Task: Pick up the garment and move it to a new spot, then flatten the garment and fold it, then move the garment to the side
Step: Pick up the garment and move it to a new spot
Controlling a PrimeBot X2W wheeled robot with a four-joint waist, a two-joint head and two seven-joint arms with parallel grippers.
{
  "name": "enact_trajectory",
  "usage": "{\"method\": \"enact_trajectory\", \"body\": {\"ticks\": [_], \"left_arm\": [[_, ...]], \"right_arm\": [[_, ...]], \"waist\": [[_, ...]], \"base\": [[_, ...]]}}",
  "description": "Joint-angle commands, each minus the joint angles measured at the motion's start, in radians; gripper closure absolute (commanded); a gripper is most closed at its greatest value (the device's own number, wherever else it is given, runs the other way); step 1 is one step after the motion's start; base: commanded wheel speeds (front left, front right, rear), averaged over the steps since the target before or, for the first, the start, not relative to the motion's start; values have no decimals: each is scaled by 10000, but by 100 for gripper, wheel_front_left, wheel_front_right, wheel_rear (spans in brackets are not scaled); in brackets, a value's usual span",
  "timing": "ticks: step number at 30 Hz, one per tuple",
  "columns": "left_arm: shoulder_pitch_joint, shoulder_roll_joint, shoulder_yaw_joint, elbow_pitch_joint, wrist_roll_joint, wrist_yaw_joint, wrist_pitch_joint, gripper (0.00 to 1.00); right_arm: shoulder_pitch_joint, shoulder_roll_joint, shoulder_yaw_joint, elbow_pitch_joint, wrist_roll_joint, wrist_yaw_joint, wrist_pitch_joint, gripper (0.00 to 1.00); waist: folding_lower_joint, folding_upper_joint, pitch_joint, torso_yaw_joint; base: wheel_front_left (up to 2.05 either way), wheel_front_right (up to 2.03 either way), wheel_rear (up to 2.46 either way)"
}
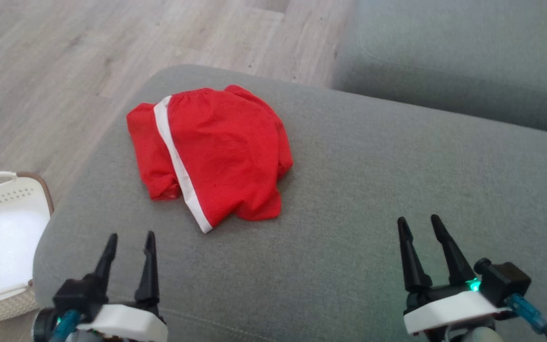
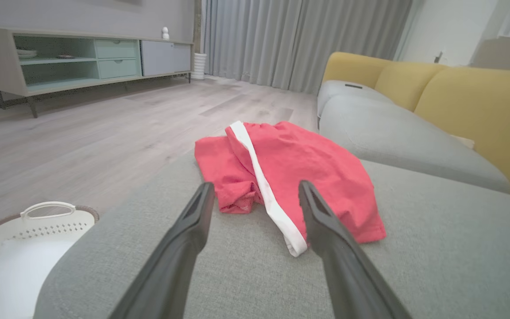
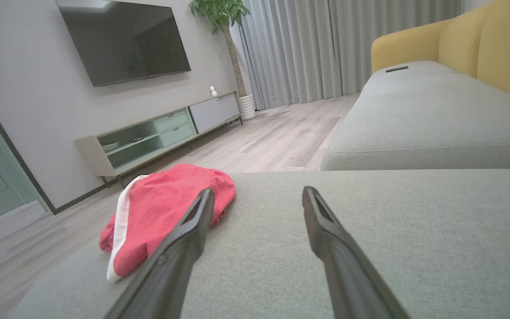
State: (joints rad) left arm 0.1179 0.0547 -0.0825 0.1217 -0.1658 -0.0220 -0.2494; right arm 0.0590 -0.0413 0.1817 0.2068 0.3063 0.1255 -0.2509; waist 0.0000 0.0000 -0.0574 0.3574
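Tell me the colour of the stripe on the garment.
White, on the red garment; the stripe shows best in the head view.

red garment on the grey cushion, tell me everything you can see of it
The red garment looks like shorts in thin, mesh-like cloth, with a white stripe down one side and a gathered waistband at its far edge. It lies crumpled and partly doubled over, a red flap sticking out left of the stripe. It rests on the grey cushion near the far left corner. Only the cushion touches it; the left gripper and right gripper stand open, short of it.
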Motion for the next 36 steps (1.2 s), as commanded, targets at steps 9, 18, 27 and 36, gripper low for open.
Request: {"method": "enact_trajectory", "body": {"ticks": [9,18,27,36], "left_arm": [[-2434,314,-587,2308,463,-816,164,0],[-4660,710,-1693,4484,130,-1066,1328,0],[-5828,1099,-2450,6151,82,-1084,1591,0],[-6255,1135,-2684,7127,-235,-1086,1102,100]], "right_arm": [[-693,-89,-225,-373,-525,52,-109,0],[-1230,-89,-312,-411,-780,52,-109,0],[-1519,-89,-295,-407,-825,52,-109,0],[-1599,-89,-299,-335,-783,52,-109,0]], "waist": [[0,0,1168,-589],[0,0,2081,-1004],[0,0,2492,-1312],[0,0,2381,-1424]], "base": [[0,0,0],[0,0,0],[0,0,0],[0,0,0]]}}
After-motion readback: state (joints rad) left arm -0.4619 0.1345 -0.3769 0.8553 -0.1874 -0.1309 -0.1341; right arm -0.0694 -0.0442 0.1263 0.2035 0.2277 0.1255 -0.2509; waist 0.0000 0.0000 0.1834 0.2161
